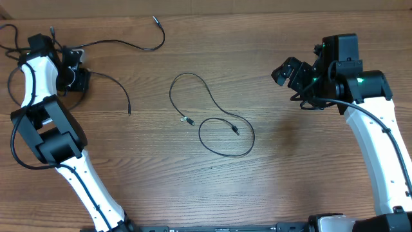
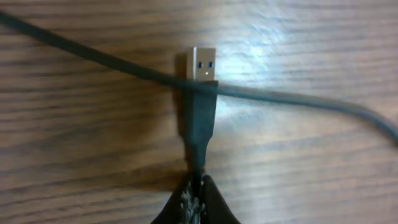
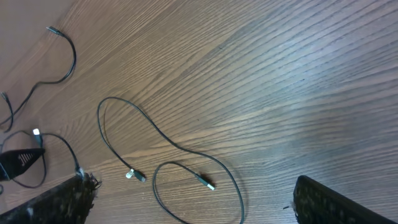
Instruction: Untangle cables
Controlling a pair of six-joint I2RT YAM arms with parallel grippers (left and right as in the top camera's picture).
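Three thin black cables lie on the wooden table. My left gripper (image 1: pixel 76 71) (image 2: pixel 198 183) is shut on one cable just behind its silver-tipped USB plug (image 2: pixel 202 63). That cord loops back left under the gripper. A second cable (image 2: pixel 298 99) crosses over the plug and arcs right to a free end. The third cable (image 1: pixel 215 122) (image 3: pixel 180 149) lies apart in the middle, looped, with one plug end (image 3: pixel 134 176) (image 3: pixel 206 182) inside the curl and the other outside it. My right gripper (image 1: pixel 290 72) (image 3: pixel 193 205) hovers open at the right, holding nothing.
Thicker black arm cables (image 1: pixel 9 38) hang at the far left beside the left arm. The table's back edge (image 1: pixel 257 8) runs along the top. The right arm's white link (image 1: pixel 380 148) stretches along the right side.
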